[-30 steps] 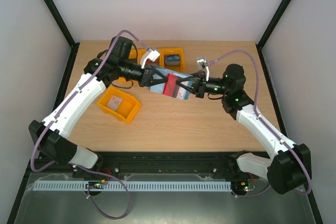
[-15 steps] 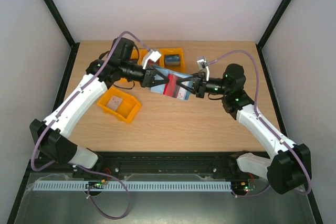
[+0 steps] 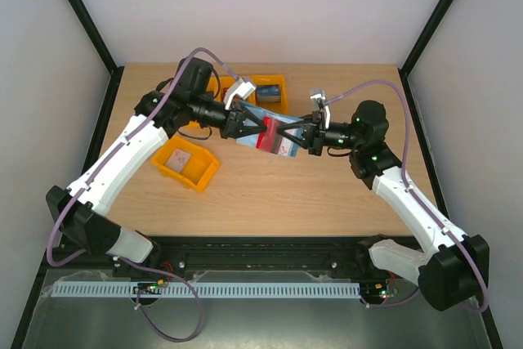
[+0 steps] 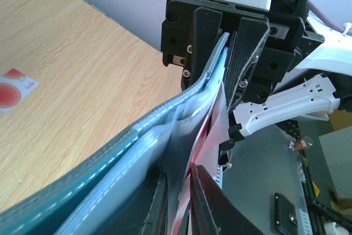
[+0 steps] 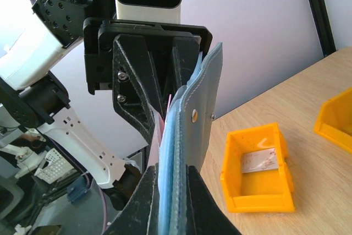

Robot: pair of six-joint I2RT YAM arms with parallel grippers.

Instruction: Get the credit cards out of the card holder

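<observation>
Since the holder (image 4: 110, 185) hangs open above the bench (image 3: 286, 194) with something red showing inside, we judge the task part done.

The bench carries orange bins and one loose card. The near bin (image 5: 258, 193), beside the left arm, has a pale card (image 5: 258, 160) with pinkish marks lying flat on its floor, so we count that one as removed. The back bin (image 3: 268, 81) holds something dark and bluish, and we cannot tell what. Another orange bin shows partly behind the left arm, its contents hidden.

The holder is stretched in the air between the arms. One end is in the left claw (image 3: 242, 124) and the other in the right claw (image 3: 301, 135). The right claw is closed tight on its flaps, the left one slightly open.

From above, we take the patch in its pockets for a red-and-white card (image 3: 267, 131). The left wrist view shows a reddish edge running between the pale blue layers towards the left claw. Whether that claw pinches the card's edge we cannot tell. We reckon at least this one card is left to pull.

Smallest in view, the white card (image 4: 14, 87) with the red round mark lies flat on the bare bench, so it is out of the holder too.
</observation>
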